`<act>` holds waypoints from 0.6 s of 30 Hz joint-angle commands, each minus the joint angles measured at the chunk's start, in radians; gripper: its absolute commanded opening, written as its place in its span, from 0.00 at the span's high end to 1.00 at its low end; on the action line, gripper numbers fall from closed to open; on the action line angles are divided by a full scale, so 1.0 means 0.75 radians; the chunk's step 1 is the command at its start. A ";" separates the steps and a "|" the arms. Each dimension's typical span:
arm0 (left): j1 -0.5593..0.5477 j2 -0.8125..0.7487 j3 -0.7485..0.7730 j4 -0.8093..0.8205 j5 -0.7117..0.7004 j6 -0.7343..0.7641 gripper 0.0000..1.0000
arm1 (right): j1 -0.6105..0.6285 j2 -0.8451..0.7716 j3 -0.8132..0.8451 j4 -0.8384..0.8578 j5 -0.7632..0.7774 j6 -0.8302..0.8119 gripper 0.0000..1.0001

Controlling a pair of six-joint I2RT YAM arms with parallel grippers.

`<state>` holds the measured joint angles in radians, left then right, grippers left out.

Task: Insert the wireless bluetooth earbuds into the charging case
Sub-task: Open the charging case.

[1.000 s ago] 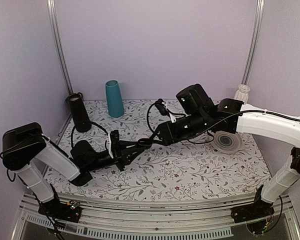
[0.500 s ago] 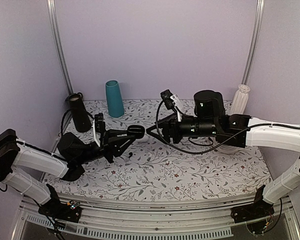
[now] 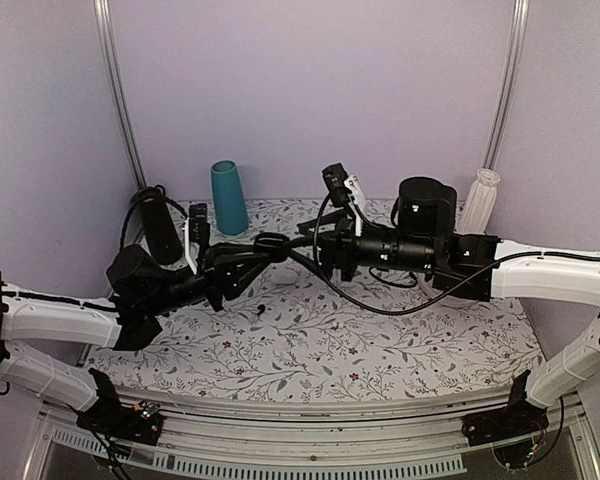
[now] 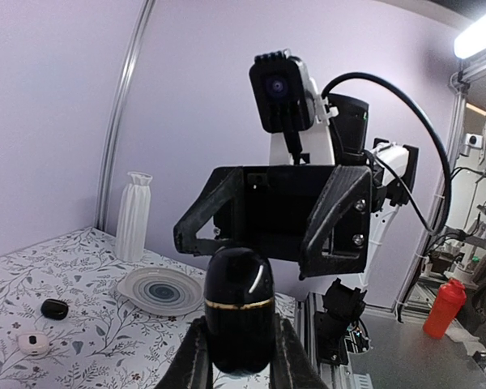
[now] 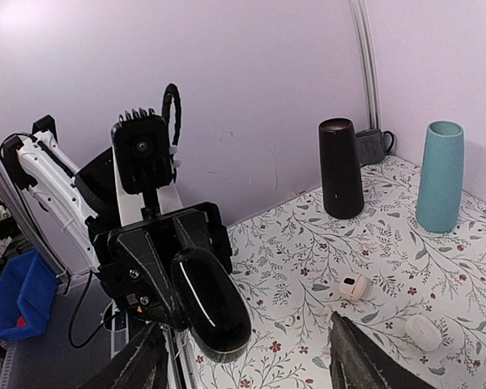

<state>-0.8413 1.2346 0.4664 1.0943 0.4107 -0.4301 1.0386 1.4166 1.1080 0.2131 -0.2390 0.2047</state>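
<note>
above the middle of the table (image 3: 380, 350), the case (image 4: 239, 308) is now carried higher than half a second before and has been brought closer to the right gripper (image 5: 247, 361), whose fingers have been spread wider. at the far edge a teal cup (image 3: 227, 197), a black cylinder (image 3: 160, 225) and a white vase (image 3: 478, 198) are stood, apart from the grippers. a plate (image 4: 162, 290), a black lump (image 4: 54, 308) and two white cases (image 5: 352, 286) are left on the cloth. a tiny dark piece (image 3: 261, 311) is seen below the case; what it is cannot be told. the case is clamped in the left gripper (image 4: 239, 365), with a gold seam round it. the right gripper is held wide, one finger to each side of the case, neither touching it.
</note>
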 commanded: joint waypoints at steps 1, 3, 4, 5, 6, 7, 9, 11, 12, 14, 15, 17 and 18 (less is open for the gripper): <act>0.012 -0.023 0.051 -0.067 0.071 0.033 1.00 | 0.005 -0.006 0.034 0.050 -0.004 0.010 0.31; 0.014 -0.029 0.046 -0.050 0.098 0.039 1.00 | 0.005 0.003 0.043 0.051 -0.020 0.018 0.31; 0.014 -0.033 0.042 -0.036 0.116 0.043 1.00 | 0.004 0.006 0.045 0.049 -0.023 0.021 0.31; 0.015 -0.036 0.039 -0.024 0.131 0.045 1.00 | 0.004 0.005 0.045 0.047 -0.024 0.026 0.31; 0.013 -0.042 0.039 -0.019 0.139 0.046 1.00 | 0.003 0.006 0.044 0.044 -0.031 0.029 0.30; 0.013 -0.047 0.039 -0.019 0.143 0.048 1.00 | 0.000 0.007 0.045 0.040 -0.037 0.030 0.30; 0.014 -0.052 0.037 -0.010 0.159 0.048 1.00 | -0.003 0.012 0.048 0.028 -0.047 0.033 0.30; 0.013 -0.060 0.039 -0.004 0.169 0.049 1.00 | -0.009 0.015 0.047 0.018 -0.051 0.041 0.30; 0.013 -0.062 0.037 0.002 0.176 0.048 1.00 | -0.013 0.017 0.051 0.010 -0.051 0.048 0.30; 0.012 -0.065 0.040 -0.004 0.169 0.046 1.00 | -0.015 0.018 0.058 -0.003 -0.069 0.050 0.30; 0.014 -0.065 0.046 -0.027 0.156 0.046 1.00 | -0.014 0.015 0.057 0.001 -0.083 0.049 0.30; 0.014 -0.065 0.052 -0.060 0.132 0.051 1.00 | -0.016 0.008 0.061 0.005 -0.115 0.041 0.30; 0.015 -0.066 0.048 -0.062 0.120 0.047 1.00 | -0.012 0.008 0.064 0.007 -0.135 0.036 0.30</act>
<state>-0.8410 1.2022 0.4805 1.0637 0.5144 -0.4080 1.0328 1.4178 1.1229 0.2176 -0.2871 0.2279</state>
